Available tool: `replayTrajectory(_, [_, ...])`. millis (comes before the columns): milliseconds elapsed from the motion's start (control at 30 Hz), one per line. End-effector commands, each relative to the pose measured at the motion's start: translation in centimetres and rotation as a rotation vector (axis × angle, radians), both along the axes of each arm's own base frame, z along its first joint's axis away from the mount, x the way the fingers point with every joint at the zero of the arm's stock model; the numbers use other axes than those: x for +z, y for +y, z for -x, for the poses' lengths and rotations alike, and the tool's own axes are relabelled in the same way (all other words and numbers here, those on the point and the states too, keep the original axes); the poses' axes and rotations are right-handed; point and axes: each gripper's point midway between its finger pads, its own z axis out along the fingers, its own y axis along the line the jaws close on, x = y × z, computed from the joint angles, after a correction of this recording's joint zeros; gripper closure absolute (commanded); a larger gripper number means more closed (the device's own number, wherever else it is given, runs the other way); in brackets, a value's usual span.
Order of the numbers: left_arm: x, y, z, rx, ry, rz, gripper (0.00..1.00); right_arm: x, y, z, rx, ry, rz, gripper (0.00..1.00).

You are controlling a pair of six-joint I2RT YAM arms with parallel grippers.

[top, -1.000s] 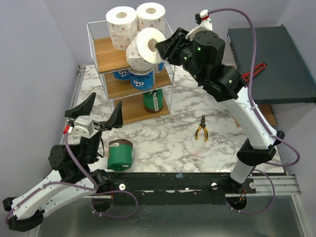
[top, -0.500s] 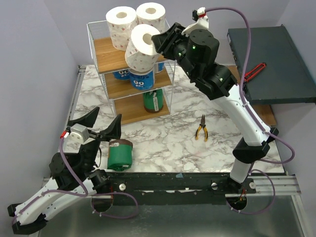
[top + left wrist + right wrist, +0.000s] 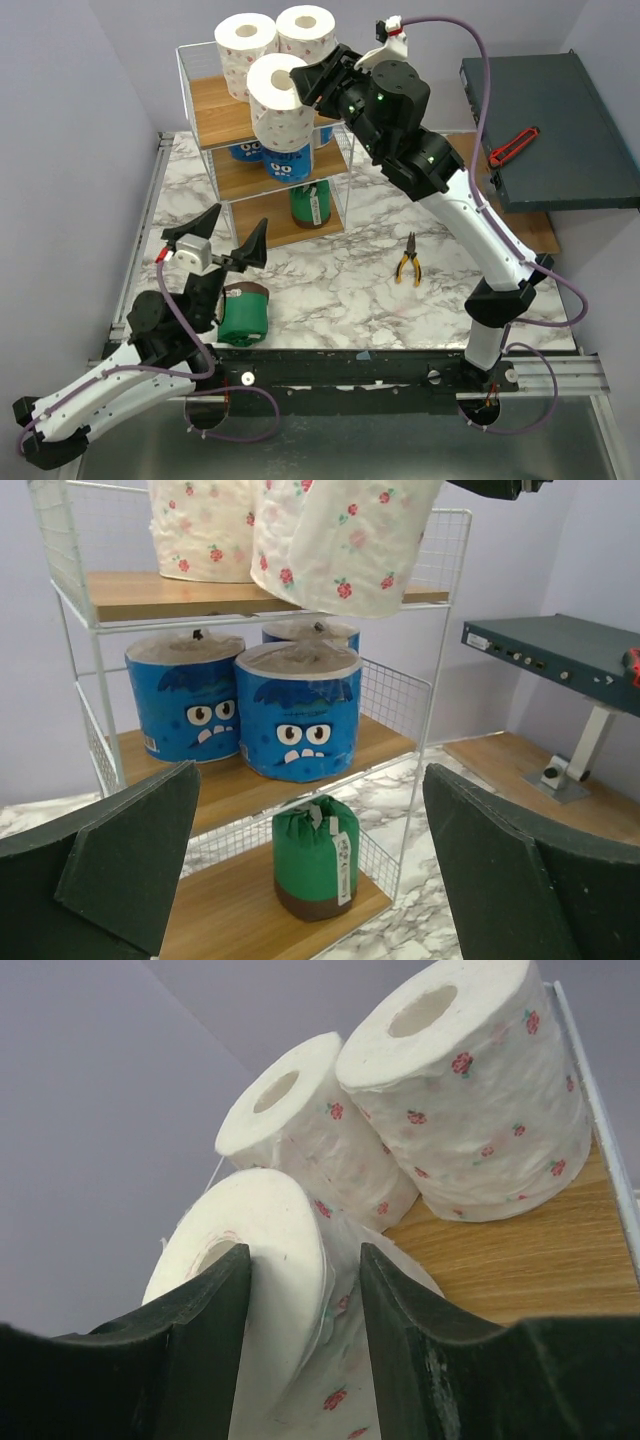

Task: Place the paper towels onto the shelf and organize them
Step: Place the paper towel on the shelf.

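The shelf (image 3: 212, 108) stands at the back left of the table. Two white speckled paper towels (image 3: 245, 48) (image 3: 306, 34) stand on its top board. Blue paper towels (image 3: 300, 720) with cartoon eyes fill the middle board, and one green roll (image 3: 316, 857) stands on the bottom board. My right gripper (image 3: 305, 80) holds a third white roll (image 3: 280, 100), tilted over the top board's front edge. One finger is in its core and the other on its outer side (image 3: 305, 1260). Another green roll (image 3: 244, 312) lies on the table under my left gripper (image 3: 237, 225), which is wide open and faces the shelf.
Yellow-handled pliers (image 3: 407, 262) lie on the marble right of the shelf. A dark flat box (image 3: 560, 130) sits raised at the back right with a red tool (image 3: 513, 146) on it. The table's side rails run along both edges.
The right gripper has carried the white roll left and up to the top board's front, and its jaws look a little wider. The left gripper has swung right, over the lying green roll.
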Motion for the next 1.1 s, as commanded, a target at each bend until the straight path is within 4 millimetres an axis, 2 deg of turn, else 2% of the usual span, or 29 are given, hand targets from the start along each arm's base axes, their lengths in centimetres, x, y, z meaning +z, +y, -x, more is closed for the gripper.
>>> replayTrajectory(0, [4.0, -0.4, -0.9, 0.059, -0.087, 0.015, 0.01, -3.0, 1.9, -0.7, 0.037, 0.041, 0.056, 0.50])
replayTrajectory(200, [7.4, -1.7, -3.8, 0.190, -0.101, -0.027, 0.01, -4.1, 2.7, -1.1, 0.050, 0.060, 0.068, 0.47])
replayTrajectory(333, [9.0, -2.2, -4.8, 0.212, -0.137, -0.001, 0.01, -4.6, 2.8, -1.2, 0.053, 0.068, 0.076, 0.46])
replayTrajectory(700, [11.4, -3.0, -7.3, 0.229, -0.185, -0.014, 0.01, -5.7, 3.1, -1.2, 0.062, 0.087, 0.097, 0.42])
replayTrajectory(1067, [11.8, -6.4, -7.8, 0.055, -0.199, -0.017, 0.01, -5.8, 3.2, -1.0, 0.075, 0.086, 0.105, 0.41])
